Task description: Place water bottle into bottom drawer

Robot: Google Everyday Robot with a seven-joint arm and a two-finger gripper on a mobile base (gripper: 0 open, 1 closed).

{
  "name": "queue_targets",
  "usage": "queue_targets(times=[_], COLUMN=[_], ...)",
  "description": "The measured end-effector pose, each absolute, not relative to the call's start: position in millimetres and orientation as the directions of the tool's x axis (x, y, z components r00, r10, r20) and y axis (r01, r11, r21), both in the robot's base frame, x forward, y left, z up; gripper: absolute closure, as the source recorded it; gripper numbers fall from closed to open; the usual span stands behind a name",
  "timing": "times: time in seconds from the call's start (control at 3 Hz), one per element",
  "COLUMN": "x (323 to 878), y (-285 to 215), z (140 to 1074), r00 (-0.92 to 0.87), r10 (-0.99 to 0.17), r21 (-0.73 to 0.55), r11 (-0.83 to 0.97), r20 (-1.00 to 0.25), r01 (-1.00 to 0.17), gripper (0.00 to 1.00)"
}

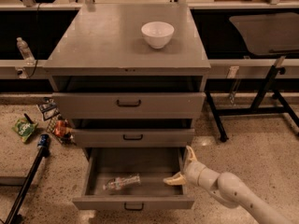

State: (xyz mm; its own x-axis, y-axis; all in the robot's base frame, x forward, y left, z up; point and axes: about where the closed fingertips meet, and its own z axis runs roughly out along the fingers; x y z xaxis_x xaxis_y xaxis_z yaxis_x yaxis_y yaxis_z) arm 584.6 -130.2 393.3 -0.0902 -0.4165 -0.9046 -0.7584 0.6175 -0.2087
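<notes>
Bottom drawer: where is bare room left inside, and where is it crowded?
Bare: the back half of the bottom drawer, behind the water bottle lying front-left. Crowded: the right side, where the open gripper hangs over the wall.

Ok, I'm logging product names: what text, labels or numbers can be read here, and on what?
None readable.
The water bottle in the bottom drawer: label too blurred.
The green packet on the floor: too blurred.
The gripper, open at the drawer's right edge: no marking visible.
</notes>
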Motion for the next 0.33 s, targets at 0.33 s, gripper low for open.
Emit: queue_targets(times=[0.33], x=[574.4], y=[-133.3], z=[392.7], r00=[-0.096], r10=[-0.417], r21=[-0.206], r11=[0.62], r20=[-0.904], r01=[-0.757], gripper=[0.0])
